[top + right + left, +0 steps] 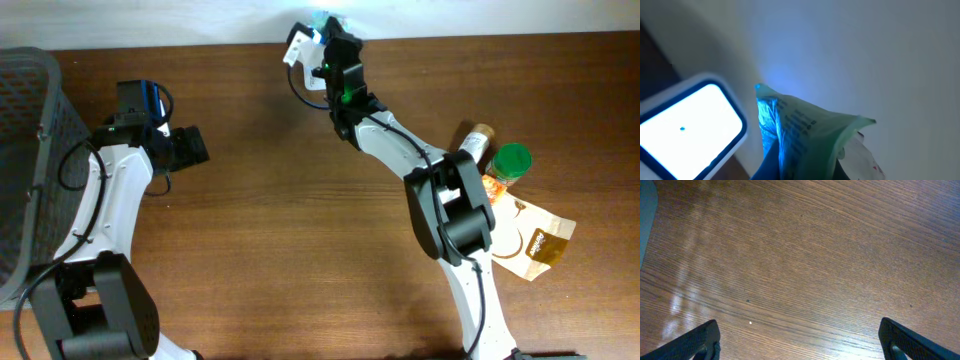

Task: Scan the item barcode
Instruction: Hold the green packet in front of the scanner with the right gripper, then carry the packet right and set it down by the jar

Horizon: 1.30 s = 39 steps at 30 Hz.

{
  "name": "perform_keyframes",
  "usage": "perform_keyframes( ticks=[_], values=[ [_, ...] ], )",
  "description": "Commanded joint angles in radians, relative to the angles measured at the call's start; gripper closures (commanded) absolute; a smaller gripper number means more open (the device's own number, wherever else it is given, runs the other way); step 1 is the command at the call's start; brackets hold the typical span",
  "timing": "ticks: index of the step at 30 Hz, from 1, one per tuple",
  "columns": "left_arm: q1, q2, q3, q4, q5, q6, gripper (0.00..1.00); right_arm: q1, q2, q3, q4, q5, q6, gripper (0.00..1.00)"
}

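right tool (332,45) clamped on green packet (805,130), print turned to lit scanner (690,125) for reading | left tool (800,340) spread wide, idle over desk (790,255)

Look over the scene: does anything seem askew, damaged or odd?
The green packet pinched in the right gripper is crumpled, its printed face creased beside the white scanner. Nothing looks spilled or broken.

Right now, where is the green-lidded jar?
Overhead view: on the table's right side stands the green-lidded jar, beside the brown-capped bottle and the tan pouch.
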Motion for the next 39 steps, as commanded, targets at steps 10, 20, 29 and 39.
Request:
perform_keyframes(
  ticks=[10, 20, 29, 39],
  values=[
    [0.005, -0.003, 0.003, 0.002, -0.011, 0.009, 0.01, 0.003, 0.017, 0.017, 0.012, -0.02, -0.048, 0.96],
    [0.005, -0.003, 0.003, 0.002, -0.011, 0.009, 0.01, 0.051, -0.129, 0.017, -0.053, 0.032, 0.069, 0.96],
    [0.005, -0.003, 0.003, 0.002, -0.011, 0.009, 0.01, 0.055, -0.623, 0.017, -1.006, 0.004, 1.109, 0.96],
    [0.005, -0.003, 0.003, 0.002, -0.011, 0.009, 0.01, -0.21, -0.731, -0.05, -1.825, -0.137, 1.654, 0.96]
  ],
)
